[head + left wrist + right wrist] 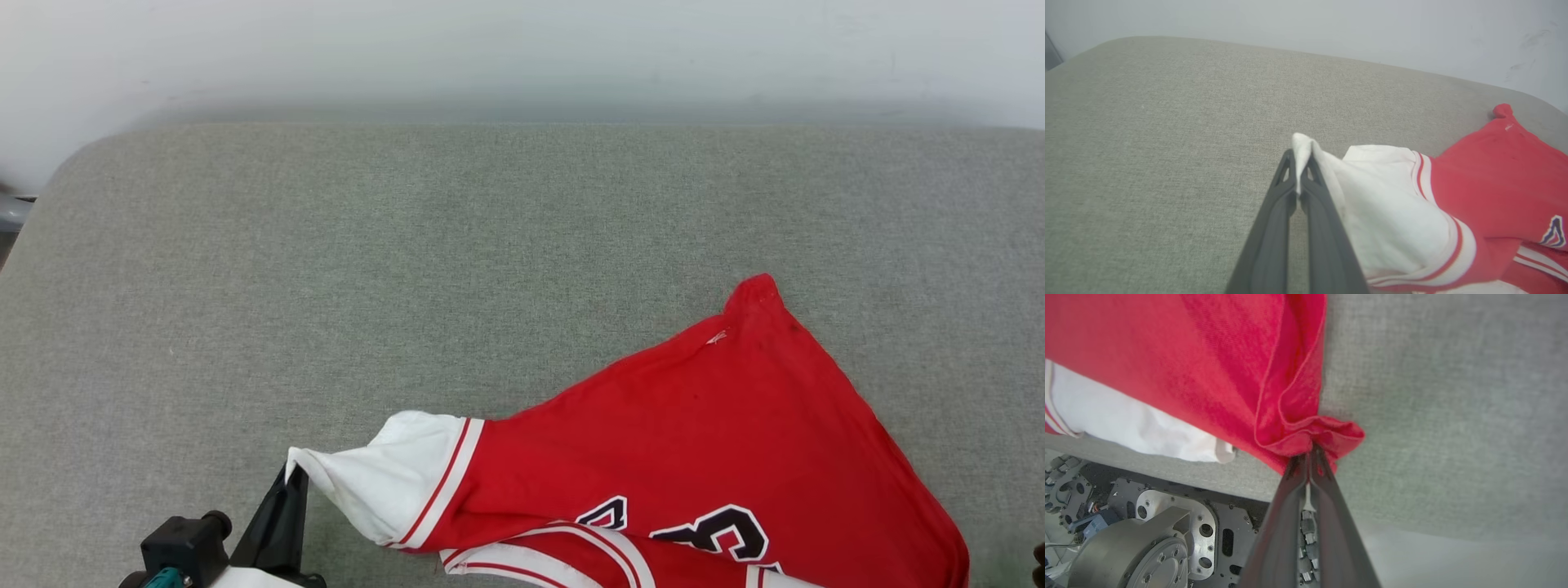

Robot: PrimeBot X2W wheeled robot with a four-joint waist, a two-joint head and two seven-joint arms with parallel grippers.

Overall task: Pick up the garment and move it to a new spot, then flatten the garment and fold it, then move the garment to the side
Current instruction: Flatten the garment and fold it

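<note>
Garment [694, 425], a red jersey shirt with white short sleeves and red-white striped trim, lies on the near right part of the grey fabric-covered surface [408, 245]. It is partly spread and partly bunched, and its black, white-outlined number shows at the bottom edge of the head view. One red corner points toward the far side of the surface, and the body widens from it toward the near edge. A white sleeve [392, 482] stretches out to the left, its tip drawn up into a small peak. The left gripper [295, 480] has its two dark fingers pressed together on that sleeve tip. In the left wrist view a fold of white cloth stands up between the fingertips and the rest of the sleeve drapes off to their right. The right gripper [1310, 453] has its fingers closed tight on a gathered red edge of the shirt. The cloth puckers into a knot of folds at the tips, close to the near edge of the surface. Beyond that edge the right wrist view shows the robot's grey metal base [1167, 531]. A pale wall [522, 49] rises behind the surface.
</note>
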